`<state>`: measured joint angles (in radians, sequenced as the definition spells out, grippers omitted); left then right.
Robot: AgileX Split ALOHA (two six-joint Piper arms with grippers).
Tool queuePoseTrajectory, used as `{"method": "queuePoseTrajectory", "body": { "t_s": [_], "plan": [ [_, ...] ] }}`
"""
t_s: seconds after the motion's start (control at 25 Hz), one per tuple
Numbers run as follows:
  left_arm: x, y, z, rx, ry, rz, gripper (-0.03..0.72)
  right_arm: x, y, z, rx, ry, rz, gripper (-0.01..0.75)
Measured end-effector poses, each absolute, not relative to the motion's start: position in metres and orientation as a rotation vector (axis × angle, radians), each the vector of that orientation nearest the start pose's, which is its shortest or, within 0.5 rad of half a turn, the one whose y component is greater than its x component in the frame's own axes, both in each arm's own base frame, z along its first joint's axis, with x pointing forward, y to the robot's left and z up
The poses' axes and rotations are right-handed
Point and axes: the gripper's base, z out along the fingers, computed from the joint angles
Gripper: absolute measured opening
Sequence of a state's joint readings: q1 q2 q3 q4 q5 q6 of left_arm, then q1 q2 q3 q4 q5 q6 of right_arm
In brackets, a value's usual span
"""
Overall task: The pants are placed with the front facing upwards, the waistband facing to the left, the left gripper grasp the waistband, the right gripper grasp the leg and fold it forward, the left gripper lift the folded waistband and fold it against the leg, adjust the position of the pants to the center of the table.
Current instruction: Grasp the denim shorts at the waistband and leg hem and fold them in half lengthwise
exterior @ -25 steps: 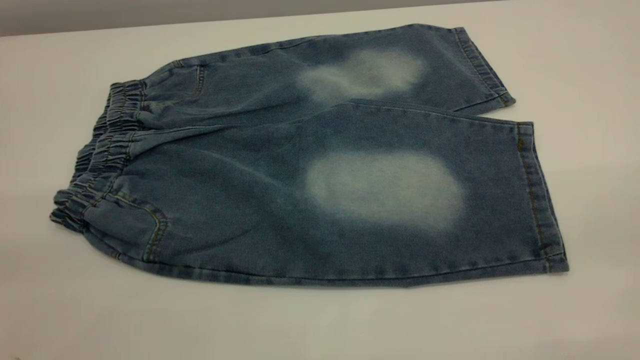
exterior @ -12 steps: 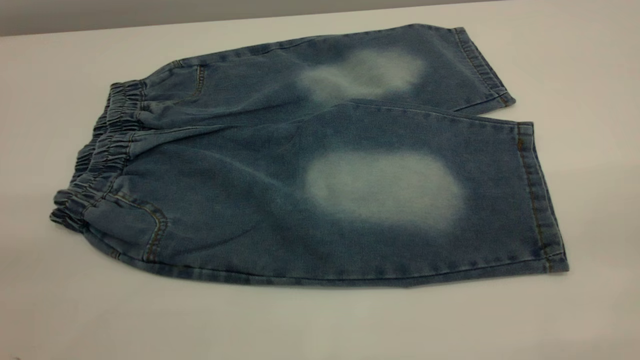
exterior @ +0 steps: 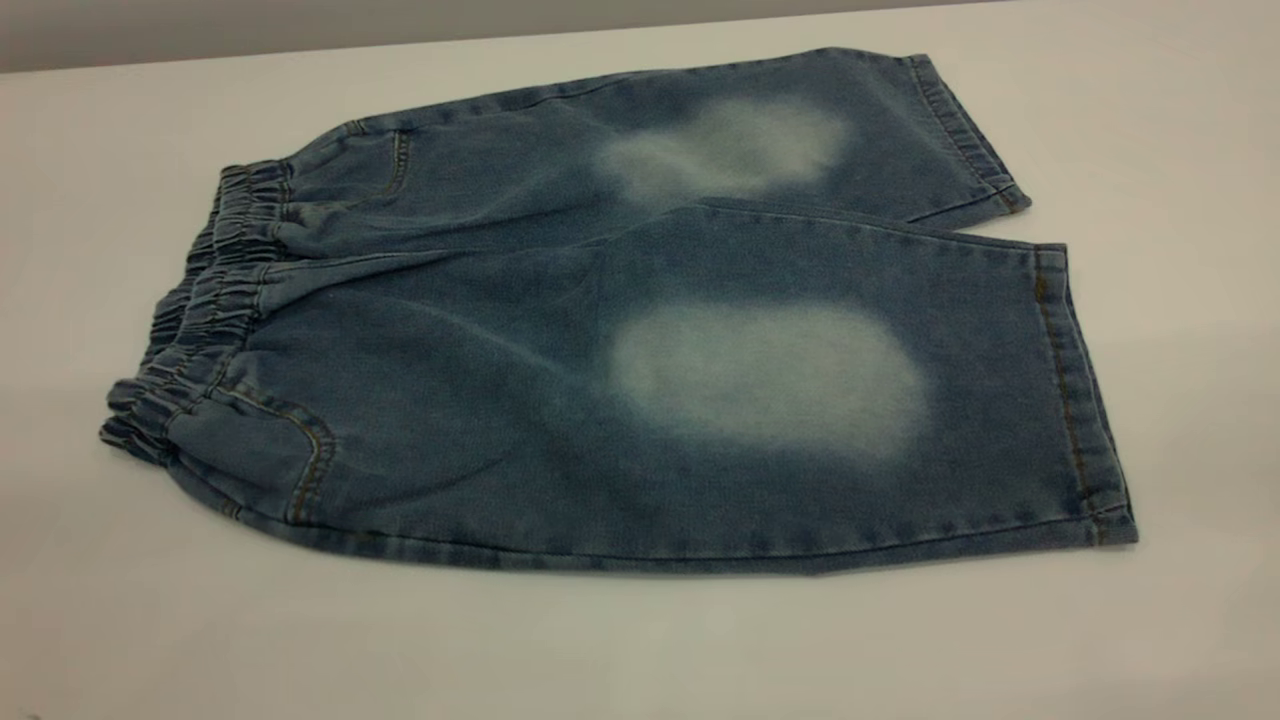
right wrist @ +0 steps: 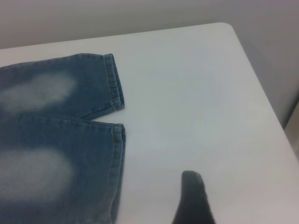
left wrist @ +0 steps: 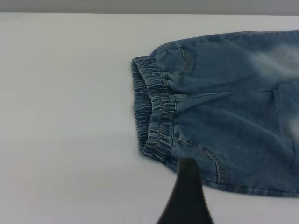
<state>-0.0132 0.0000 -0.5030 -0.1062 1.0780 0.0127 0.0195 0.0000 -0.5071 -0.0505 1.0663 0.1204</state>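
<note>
Nothing moved: one pants, two legs.

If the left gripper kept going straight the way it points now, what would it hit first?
Probably the pants, near the waistband end: the left gripper tip points at that corner. Its height above the table is unclear.

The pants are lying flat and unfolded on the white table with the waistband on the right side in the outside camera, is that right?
Not quite. The pants do lie flat and unfolded on the white table, but the exterior view shows the waistband at the left side; the leg hems are at the right.
</note>
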Motion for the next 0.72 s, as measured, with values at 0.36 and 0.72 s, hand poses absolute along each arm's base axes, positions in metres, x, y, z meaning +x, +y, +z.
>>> {"method": "queuePoseTrajectory", "body": {
  "t_s": [0.36,0.72],
  "plan": [
    [-0.0063,-0.0084,0.2771,0.033,2.056,-0.128,0.519,-0.0059,-0.0041,0.2789,0.106,2.039,0.027,0.431],
    [-0.0063,-0.0084,0.2771,0.033,2.056,-0.128,0.519,-0.0059,-0.0033,0.2788,0.105,2.040,0.040,0.431]
  ]
}}
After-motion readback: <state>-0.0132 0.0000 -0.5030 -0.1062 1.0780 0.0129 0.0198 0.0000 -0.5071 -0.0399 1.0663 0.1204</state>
